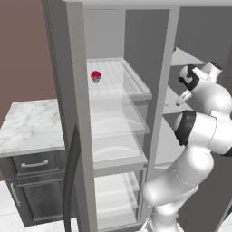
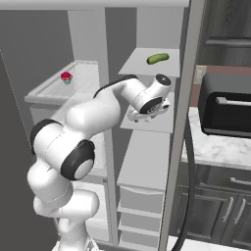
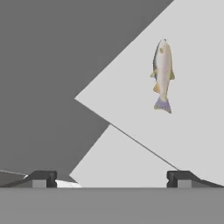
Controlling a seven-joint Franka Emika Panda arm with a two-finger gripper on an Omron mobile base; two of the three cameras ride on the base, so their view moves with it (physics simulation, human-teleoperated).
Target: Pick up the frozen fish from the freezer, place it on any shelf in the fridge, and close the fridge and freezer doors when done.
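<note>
Hand view shows the pincer [image 3: 111, 177] near, its tips wide apart and holding nothing. Farther on, the fish [image 3: 162, 74] lies on a pale freezer shelf [image 3: 192, 131], not yet picked. Both doors stand open, so I judge almost everything remains.

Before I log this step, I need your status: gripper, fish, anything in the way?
Gripper open, empty, inside the freezer. Fish on the pale shelf ahead, untouched. Nothing between fingers and fish.
</note>
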